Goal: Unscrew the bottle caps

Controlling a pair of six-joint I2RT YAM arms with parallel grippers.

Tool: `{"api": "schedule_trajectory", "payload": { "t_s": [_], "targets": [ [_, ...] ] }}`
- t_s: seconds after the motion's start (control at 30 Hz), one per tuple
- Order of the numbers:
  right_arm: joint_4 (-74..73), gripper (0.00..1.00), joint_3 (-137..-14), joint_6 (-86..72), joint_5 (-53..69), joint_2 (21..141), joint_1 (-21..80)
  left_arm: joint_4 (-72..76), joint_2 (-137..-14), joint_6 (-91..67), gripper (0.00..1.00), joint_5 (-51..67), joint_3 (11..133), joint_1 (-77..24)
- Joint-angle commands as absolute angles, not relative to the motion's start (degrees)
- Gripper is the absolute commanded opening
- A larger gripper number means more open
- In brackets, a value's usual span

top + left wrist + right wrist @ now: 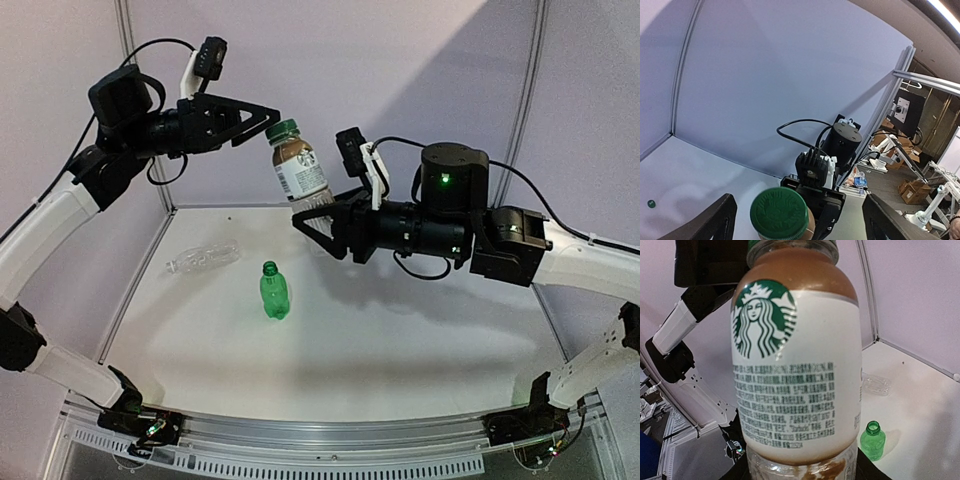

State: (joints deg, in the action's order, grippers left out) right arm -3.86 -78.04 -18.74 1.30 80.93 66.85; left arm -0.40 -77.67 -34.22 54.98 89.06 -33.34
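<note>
The right gripper [312, 214] clamps the base of the clear white-and-brown-labelled plastic bottle [298, 172], held high, far centre. The left gripper [266, 118] is spread wide around its dark green round screw cap [283, 128].

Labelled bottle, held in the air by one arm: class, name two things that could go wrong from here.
1. The right tool clamps the labelled bottle only near its base, and it leans; twisting the green cap might turn it or make it slip.
2. The left tool is open with that cap off-centre in its gap, so closing may shove the bottle sideways.
</note>
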Motion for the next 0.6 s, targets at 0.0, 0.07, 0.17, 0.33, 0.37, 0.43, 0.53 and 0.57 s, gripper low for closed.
{"api": "schedule_trajectory", "payload": {
  "t_s": [0.0, 0.07, 0.17, 0.33, 0.37, 0.43, 0.53, 0.57],
  "targets": [
    [-2.96, 0.24, -80.25, -19.69, 6.62, 82.15, 67.06, 2.49, -76.49, -31.45, 0.89, 56.94, 86.82, -32.78],
    [-3.31, 0.24, -80.69, -19.98, 8.33, 82.54, 67.06, 3.83, -74.9, -31.13, 0.88, 56.79, 84.62, -32.78],
    [-3.56, 0.24, -81.01, -20.86, 10.13, 82.91, 67.07, 6.9, -72.04, -31.46, 0.88, 56.57, 80.39, -32.78],
    [-2.92, 0.25, -81.19, -21.99, 12.1, 83.21, 67.07, 5.96, -70.06, -29.23, 0.86, 56.68, 78.62, -32.78],
    [-2.77, 0.25, -81.21, -22.05, 12.58, 83.23, 67.09, 5.01, -70.13, -28.45, 0.85, 56.71, 78.93, -32.78],
    [-2.79, 0.26, -81.38, -22.27, 13.56, 83.56, 67.12, 3.97, -70.15, -27.29, 0.84, 56.7, 79.46, -32.78],
    [-2.59, 0.26, -81.32, -22.62, 15.21, 83.72, 67.06, 3.35, -70.14, -26.41, 0.83, 56.47, 80.11, -32.78],
    [-2.51, 0.26, -81.22, -22.75, 15.54, 83.75, 67.06, 3.34, -70.14, -26.25, 0.83, 56.46, 80.27, -32.78]
  ]
}}
